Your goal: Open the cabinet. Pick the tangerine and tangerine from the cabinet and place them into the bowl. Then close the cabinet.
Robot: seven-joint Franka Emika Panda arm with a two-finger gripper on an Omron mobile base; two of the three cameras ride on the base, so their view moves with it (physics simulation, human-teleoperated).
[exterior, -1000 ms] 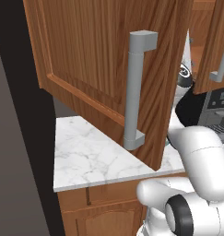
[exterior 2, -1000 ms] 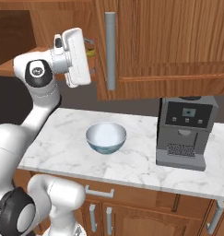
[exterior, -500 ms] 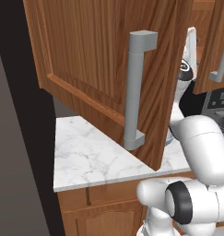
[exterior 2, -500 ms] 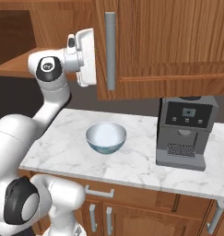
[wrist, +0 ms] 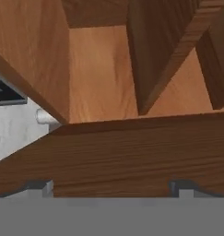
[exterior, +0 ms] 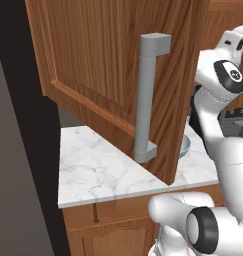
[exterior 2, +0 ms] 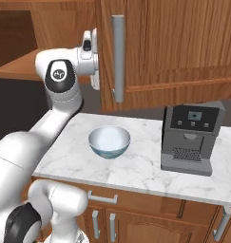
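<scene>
- Standing swung wide, left of the bowl (exterior 2: 109, 141): the cabinet (exterior: 108, 65) door, opened to give reach inside; its grey handle (exterior: 145, 97) faces outward.
- Gripper (exterior 2: 94, 66): above the bowl and to its left, at the cabinet's front edge, further right than a second ago; jaws spread wide, holding nothing.
- Tangerines: not visible on the shelves so far seen.
- Bowl: empty on the marble counter (exterior 2: 145, 163), waiting for fruit.
- Coffee machine (exterior 2: 189, 137): right of the bowl, apart.

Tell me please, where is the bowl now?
In the right base view the bowl stands on the marble counter, left of the coffee machine and below the cabinet.
</scene>
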